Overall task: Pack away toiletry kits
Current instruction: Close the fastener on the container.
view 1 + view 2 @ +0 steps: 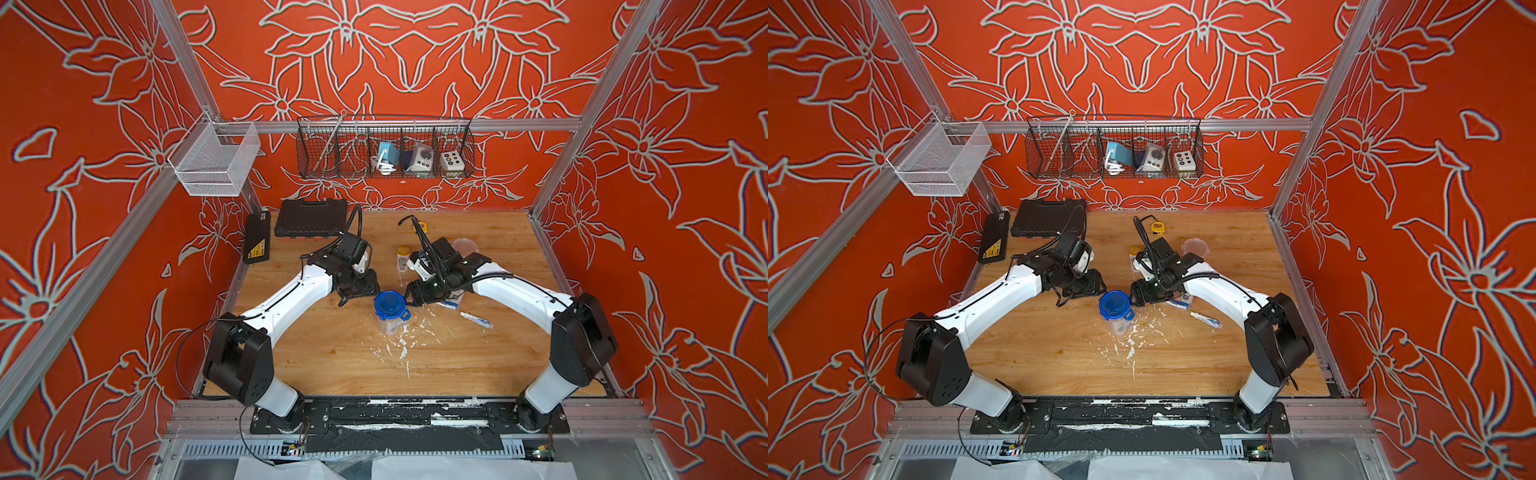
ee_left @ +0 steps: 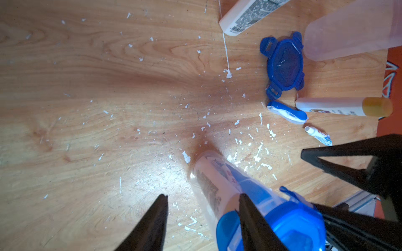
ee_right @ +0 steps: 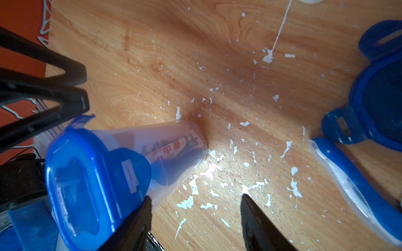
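Observation:
A clear tub with a blue clip lid (image 1: pixel 390 309) stands upright mid-table between my two grippers. My left gripper (image 2: pixel 203 195) is open, one finger over the lid's tab (image 2: pixel 227 226) and the other off the tub over bare wood. My right gripper (image 3: pixel 196 196) is open above bare table, with one finger next to the same tub (image 3: pixel 174 152). Inside that tub I see a tube and a bottle. To the right lie a loose blue lid (image 2: pixel 283 67), a lidless tub (image 1: pixel 465 246), a blue toothbrush (image 2: pixel 287 113), a small tube (image 1: pixel 476 320) and two yellow-capped bottles (image 1: pixel 402 257) (image 2: pixel 343 106).
Two black tool cases (image 1: pixel 311 218) (image 1: pixel 257 237) sit at the back left, and a yellow tape measure (image 1: pixel 422 227) at the back middle. A black wire basket (image 1: pixel 384 149) and a white mesh basket (image 1: pixel 214 160) hang on the walls. White flecks (image 1: pixel 399 345) dot the wooden table.

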Motion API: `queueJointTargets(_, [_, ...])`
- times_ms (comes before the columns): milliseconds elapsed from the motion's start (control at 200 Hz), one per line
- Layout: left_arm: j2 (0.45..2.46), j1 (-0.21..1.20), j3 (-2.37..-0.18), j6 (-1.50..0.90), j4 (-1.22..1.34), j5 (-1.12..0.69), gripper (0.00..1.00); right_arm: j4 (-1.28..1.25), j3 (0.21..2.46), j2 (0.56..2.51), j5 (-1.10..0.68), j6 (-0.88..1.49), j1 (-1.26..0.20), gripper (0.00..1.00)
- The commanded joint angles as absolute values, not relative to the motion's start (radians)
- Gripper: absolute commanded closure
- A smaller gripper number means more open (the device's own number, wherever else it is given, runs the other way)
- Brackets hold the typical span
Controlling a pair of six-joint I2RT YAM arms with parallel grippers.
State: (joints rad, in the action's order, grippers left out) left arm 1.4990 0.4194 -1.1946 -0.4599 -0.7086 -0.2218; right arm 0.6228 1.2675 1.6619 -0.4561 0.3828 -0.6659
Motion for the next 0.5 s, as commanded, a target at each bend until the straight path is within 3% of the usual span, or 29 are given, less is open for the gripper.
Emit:
queueJointTargets(0, [1.452,0.417,-1.164,-0.469,-0.747,-0.249,0.44,0.6,1.305,1.687,-0.479,0.37,-0.663,0.35])
queueJointTargets(320, [1.353,0.328,-1.13,-0.45,-0.794,-0.277,0.39,0.708,1.354,1.692,-0.431,0.293,-0.653,0.35])
queueJointTargets(425, [1.337,0.314,-1.172,-0.42,-0.84,-0.271,0.27,0.759,1.349,1.673,-0.38,0.268,-0.64,0.35])
queueJointTargets(495, [1.324,0.316,-1.192,-0.413,-0.856,-0.287,0.25,0.805,1.361,1.658,-0.357,0.253,-0.629,0.35])
